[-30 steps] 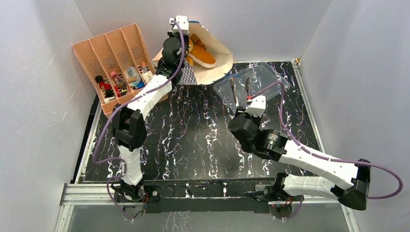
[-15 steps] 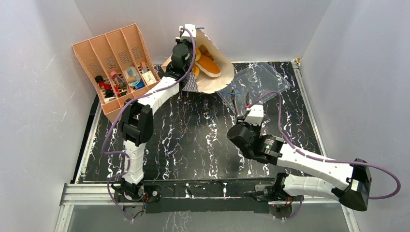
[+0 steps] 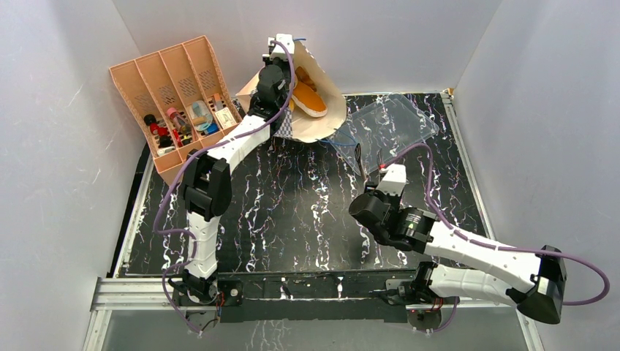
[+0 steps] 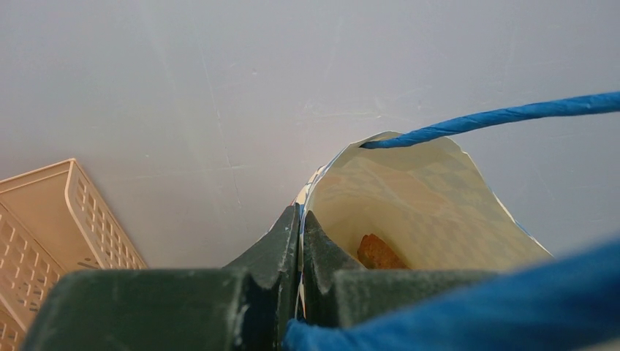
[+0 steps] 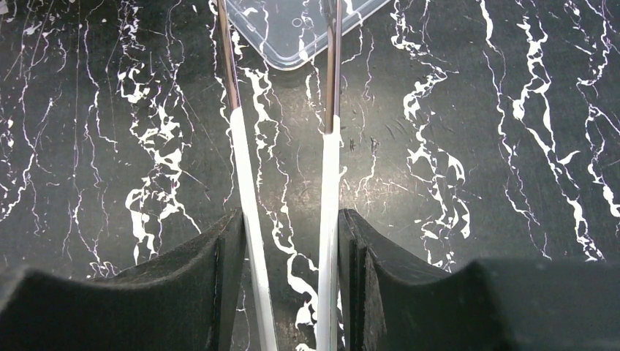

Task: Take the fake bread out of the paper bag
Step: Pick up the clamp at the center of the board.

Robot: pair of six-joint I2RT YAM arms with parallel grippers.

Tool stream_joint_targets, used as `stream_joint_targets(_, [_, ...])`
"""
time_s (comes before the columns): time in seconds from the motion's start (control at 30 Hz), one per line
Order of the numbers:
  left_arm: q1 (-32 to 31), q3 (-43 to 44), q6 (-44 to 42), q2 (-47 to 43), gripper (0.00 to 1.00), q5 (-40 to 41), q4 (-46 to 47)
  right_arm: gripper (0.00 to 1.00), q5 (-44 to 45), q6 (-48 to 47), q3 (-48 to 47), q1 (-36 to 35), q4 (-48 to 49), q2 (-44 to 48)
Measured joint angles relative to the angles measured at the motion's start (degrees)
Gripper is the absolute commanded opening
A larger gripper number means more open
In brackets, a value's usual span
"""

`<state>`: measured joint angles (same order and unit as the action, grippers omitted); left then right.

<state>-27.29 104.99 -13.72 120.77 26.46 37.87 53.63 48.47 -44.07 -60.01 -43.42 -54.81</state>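
Observation:
The paper bag [image 3: 333,110] lies tipped at the back of the table, its mouth facing the camera. Inside it I see fake bread: a long orange-topped loaf [image 3: 310,100]. My left gripper [image 3: 284,45] is shut on the bag's upper rim [image 4: 314,183]. In the left wrist view the jaws pinch the paper edge, and a brown piece of bread [image 4: 379,252] shows in the cream inside. A blue cord handle [image 4: 497,117] crosses that view. My right gripper [image 5: 291,219] is over the dark table, shut on metal tongs [image 5: 330,168] whose two arms stay apart.
An orange slotted organiser [image 3: 172,80] with small items stands at the back left, close to the bag. A clear plastic tray [image 3: 398,121] lies at the back right; the tong tips reach its corner [image 5: 300,29]. White walls close the sides and back.
My left gripper has lowered the bag's rim a little, and the bag's mouth has narrowed. My right arm has drawn back towards the near edge with the tongs.

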Motion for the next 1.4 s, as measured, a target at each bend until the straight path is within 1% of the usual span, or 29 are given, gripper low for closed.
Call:
stream_joint_targets(0.3, [0.0, -5.64, -1.4, -0.09, 0.0, -0.59, 4.2, 0.22, 0.26, 3.17, -0.02, -0.11, -4.85, 3.89])
stream_joint_targets(0.47, [-0.24, -9.9, -1.68, -1.22, 0.0, -1.99, 6.23, 0.22, 0.63, 2.56, -0.87, -0.26, -5.84, 4.04])
stream_joint_targets(0.57, [-0.35, -12.85, -1.49, -3.02, 0.0, -3.37, 7.17, 0.22, 0.72, 0.76, -3.04, -0.26, -5.25, 3.15])
stream_joint_targets(0.73, [-0.44, -20.0, -0.24, -8.83, 0.0, -6.16, 7.93, 0.22, 0.61, -3.48, -6.58, -0.28, -2.23, 0.68])
stream_joint_targets(0.8, [-0.52, -23.1, 0.83, -11.17, 0.0, -7.87, 8.46, 0.22, 0.39, -6.14, -7.26, -0.33, -0.63, 0.66])
stream_joint_targets(0.83, [-0.87, -25.49, 1.66, -13.14, 0.0, -9.42, 8.35, 0.22, -0.96, -9.22, -8.31, -0.37, 1.31, -0.28])
stream_joint_targets(0.87, [-1.29, -26.47, 1.99, -14.43, 0.0, -10.03, 7.76, 0.22, -1.73, -10.05, -8.48, -0.37, 2.12, -0.83])
stream_joint_targets(0.97, [-3.28, -27.15, 1.25, -15.02, 0.0, -10.75, 7.06, 0.2, -5.84, -12.02, -9.01, -0.68, 4.61, -4.44])
stream_joint_targets(1.03, [-4.72, -27.23, 0.35, -15.08, 0.0, -10.78, 7.04, 0.21, -7.19, -12.2, -9.01, -2.38, 4.81, -4.59])
stream_joint_targets(1.17, [-5.92, -27.26, -0.5, -15.08, 0.0, -10.86, 6.95, 0.21, -8.44, -12.11, -9.01, -4.92, 4.79, -4.5])
stream_joint_targets(1.4, [-7.13, -28.28, -2.29, -15.28, 0.0, -10.8, 7.28, 0.23, -8.59, -11.89, -8.94, -5.88, 5.16, -4.98])
